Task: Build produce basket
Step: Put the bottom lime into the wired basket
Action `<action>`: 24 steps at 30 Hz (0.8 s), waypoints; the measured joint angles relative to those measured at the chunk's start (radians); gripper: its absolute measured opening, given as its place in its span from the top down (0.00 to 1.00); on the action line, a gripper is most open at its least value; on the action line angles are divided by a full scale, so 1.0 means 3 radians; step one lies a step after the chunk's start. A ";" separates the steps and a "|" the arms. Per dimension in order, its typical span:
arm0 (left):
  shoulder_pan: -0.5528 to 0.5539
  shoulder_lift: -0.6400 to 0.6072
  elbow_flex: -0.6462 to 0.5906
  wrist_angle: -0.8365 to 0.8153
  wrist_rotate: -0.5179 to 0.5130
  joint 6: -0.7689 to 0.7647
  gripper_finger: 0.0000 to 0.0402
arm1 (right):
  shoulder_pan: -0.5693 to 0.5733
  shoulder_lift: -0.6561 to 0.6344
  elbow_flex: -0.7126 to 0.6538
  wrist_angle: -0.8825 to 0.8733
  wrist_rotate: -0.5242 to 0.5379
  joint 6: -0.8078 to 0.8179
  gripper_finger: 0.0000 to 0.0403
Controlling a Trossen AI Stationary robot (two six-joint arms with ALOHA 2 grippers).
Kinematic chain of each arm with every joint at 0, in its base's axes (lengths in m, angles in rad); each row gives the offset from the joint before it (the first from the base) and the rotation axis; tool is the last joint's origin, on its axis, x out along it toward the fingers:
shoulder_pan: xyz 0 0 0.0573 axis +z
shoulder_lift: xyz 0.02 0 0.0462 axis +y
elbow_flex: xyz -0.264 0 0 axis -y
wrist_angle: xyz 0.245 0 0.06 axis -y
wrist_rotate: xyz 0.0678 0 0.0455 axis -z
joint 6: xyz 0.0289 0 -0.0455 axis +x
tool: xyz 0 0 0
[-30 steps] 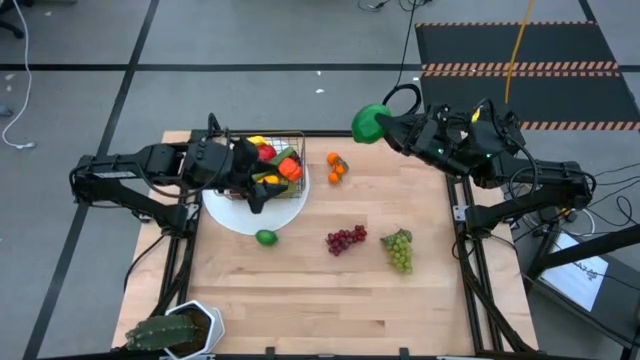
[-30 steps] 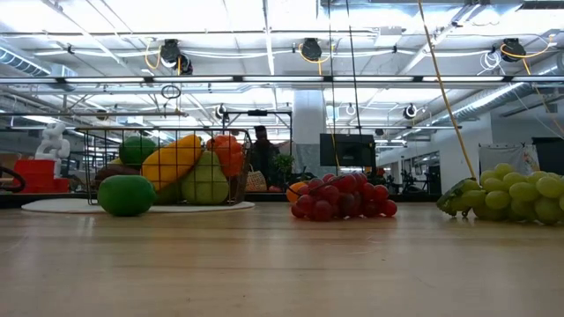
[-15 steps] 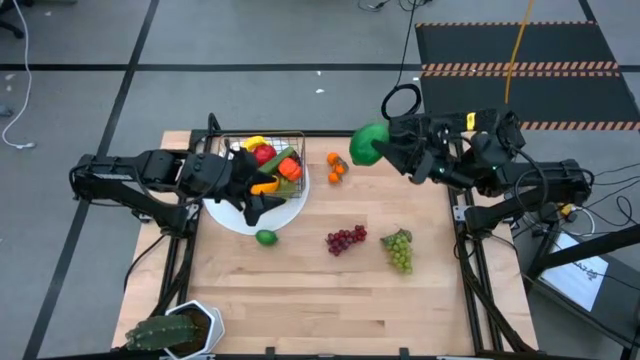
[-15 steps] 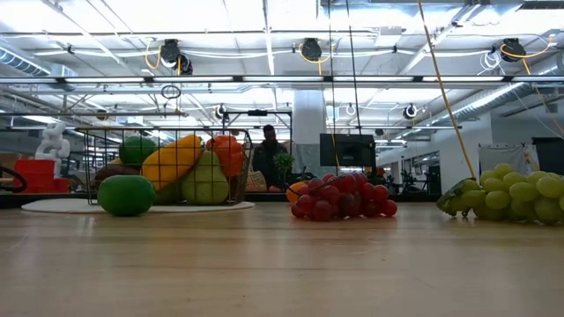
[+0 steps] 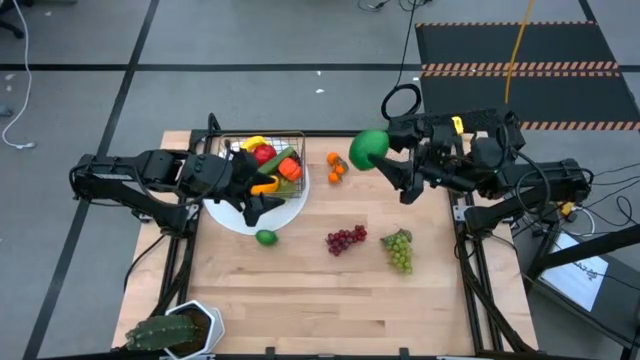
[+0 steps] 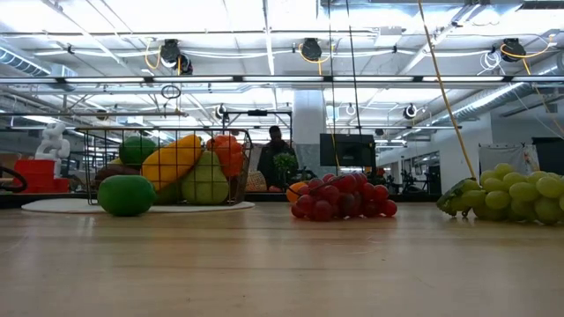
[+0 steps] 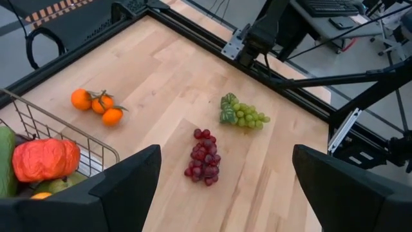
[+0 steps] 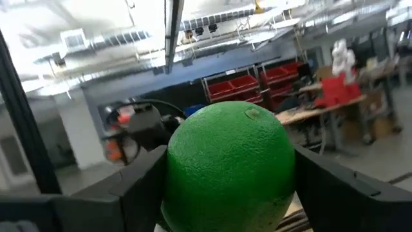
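The wire basket (image 5: 272,160) stands on a white plate (image 5: 232,218) at the far left, filled with produce; it also shows in the low view (image 6: 167,167). My left gripper (image 5: 256,203) is open and empty over the plate, by the basket's near side. My right gripper (image 5: 380,158) is shut on a round green fruit (image 5: 367,148) above the table's far edge. A lime (image 5: 265,237), purple grapes (image 5: 345,239), green grapes (image 5: 399,249) and small oranges (image 5: 336,167) lie on the table. My right gripper pinches the round green fruit by its two opposite sides (image 8: 177,174) between its two fingers (image 8: 129,193). The fingers come roughly level from the table's right side. The fruit is lifted clear of the table.
A spiky potted plant (image 5: 170,330) stands at the near left corner. The table's near half is bare wood (image 5: 330,300). The left wrist view shows the basket's corner (image 7: 61,132) with an orange-red pepper (image 7: 45,159) inside.
My right gripper has carried the green fruit from beyond the far edge toward the table's near side and has turned. My left gripper has barely moved and stays over the plate by the basket, still open.
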 joint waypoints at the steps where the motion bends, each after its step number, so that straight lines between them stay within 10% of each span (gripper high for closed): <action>1: 0.0000 0.0000 0.0000 -0.0001 0.0000 -0.0002 0.13 | 0.0000 0.0000 0.0000 -0.0005 0.0000 -0.0146 0.28; 12: 0.0000 0.0000 0.0000 -0.0001 0.0000 -0.0006 0.13 | -0.0005 0.0000 0.0000 -0.0031 0.0015 -0.1405 0.28; 24: -0.0066 0.0000 0.0000 0.0188 -0.0001 0.0027 0.13 | -0.0006 0.0000 0.0000 -0.0076 0.0015 -0.0276 0.28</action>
